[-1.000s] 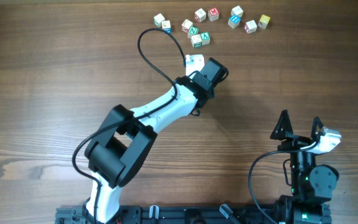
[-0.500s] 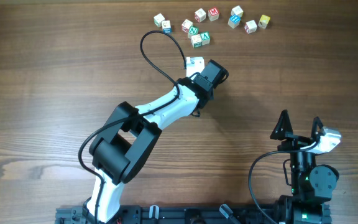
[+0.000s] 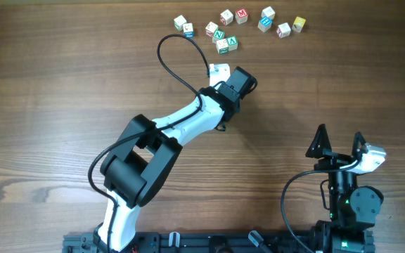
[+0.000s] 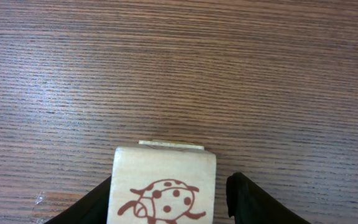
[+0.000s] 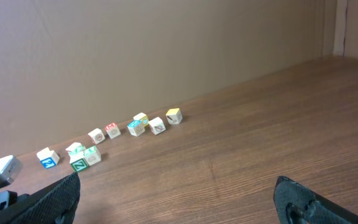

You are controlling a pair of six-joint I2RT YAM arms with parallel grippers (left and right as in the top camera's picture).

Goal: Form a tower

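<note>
While the right fingers (image 5: 303, 205) stand wide apart and empty, the left fingers (image 4: 244, 199) bracket a ladybird-printed block (image 4: 163, 186) on the table (image 4: 179, 74), with a gap visible on one side.

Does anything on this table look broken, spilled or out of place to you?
Nothing looks damaged or spilled. The loose letter cubes lie scattered at odd angles along the far side, and a ladybug cube sits between the left arm's fingers.
</note>
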